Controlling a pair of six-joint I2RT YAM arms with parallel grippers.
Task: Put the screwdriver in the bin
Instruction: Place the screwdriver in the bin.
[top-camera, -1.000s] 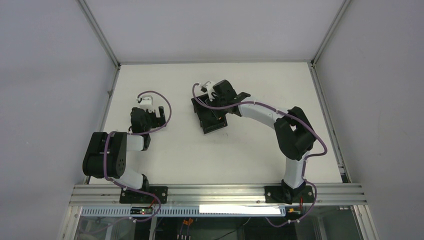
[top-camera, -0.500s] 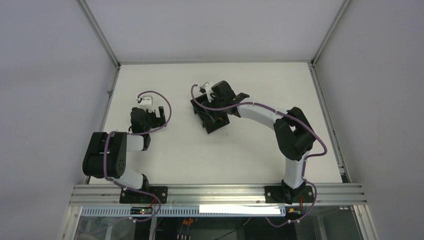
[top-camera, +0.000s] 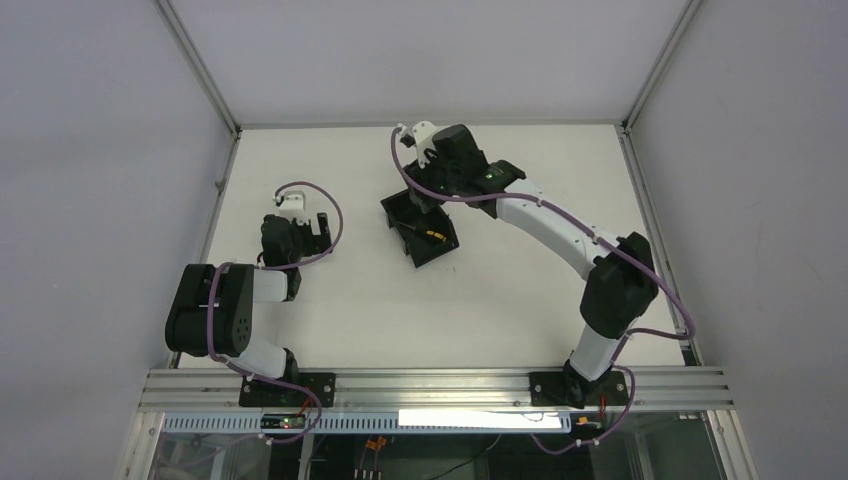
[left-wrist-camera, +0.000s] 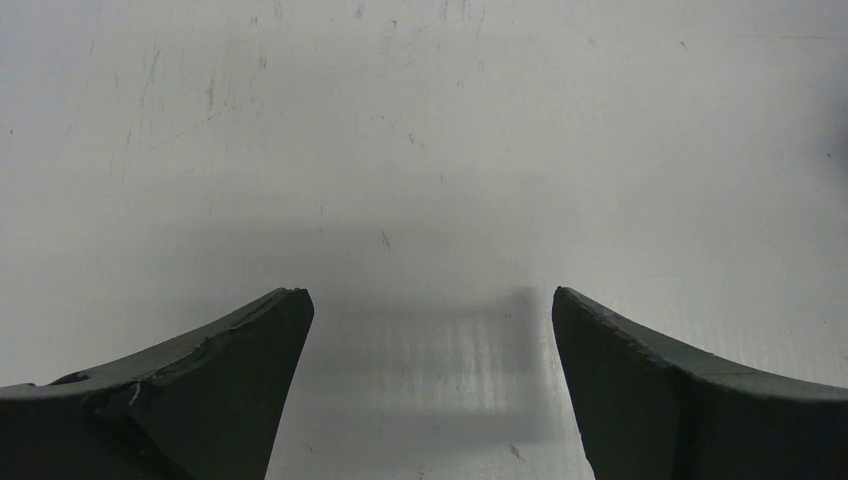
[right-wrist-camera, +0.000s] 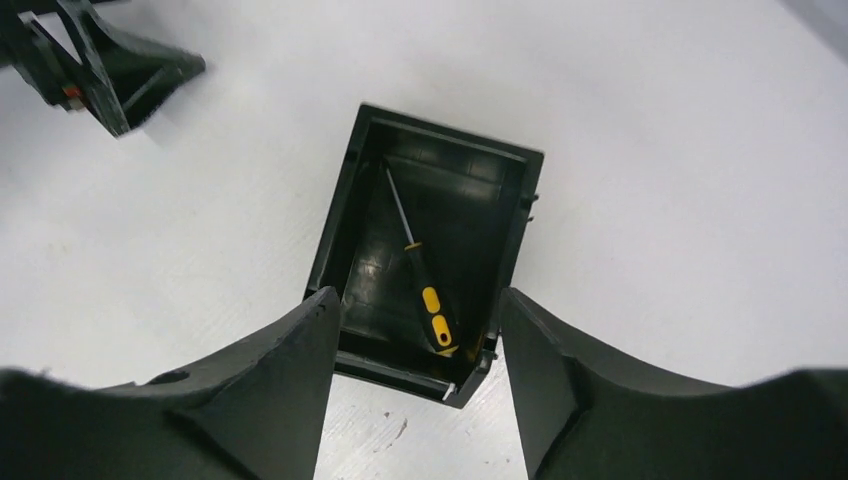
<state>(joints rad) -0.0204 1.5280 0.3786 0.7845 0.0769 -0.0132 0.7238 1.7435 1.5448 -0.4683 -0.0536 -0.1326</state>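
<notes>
The black bin (top-camera: 404, 214) stands at the table's middle back; it also shows in the right wrist view (right-wrist-camera: 462, 215). The screwdriver (right-wrist-camera: 424, 282), with a thin shaft and a black-and-yellow handle, lies flat on the bin's floor, handle toward the near wall; its handle shows in the top view (top-camera: 432, 236). My right gripper (right-wrist-camera: 420, 312) is open and empty, raised above the bin's far end, apart from it (top-camera: 426, 192). My left gripper (left-wrist-camera: 430, 300) is open and empty over bare table, left of the bin (top-camera: 318, 224).
The left gripper's fingers (right-wrist-camera: 110, 65) show in the top left corner of the right wrist view. The white tabletop (top-camera: 500, 300) is bounded by grey walls with metal frame rails at the back and sides.
My right arm has risen and drawn back from the bin toward the far side. The screwdriver, hidden under the gripper before, now lies uncovered in the bin. The left arm has not moved.
</notes>
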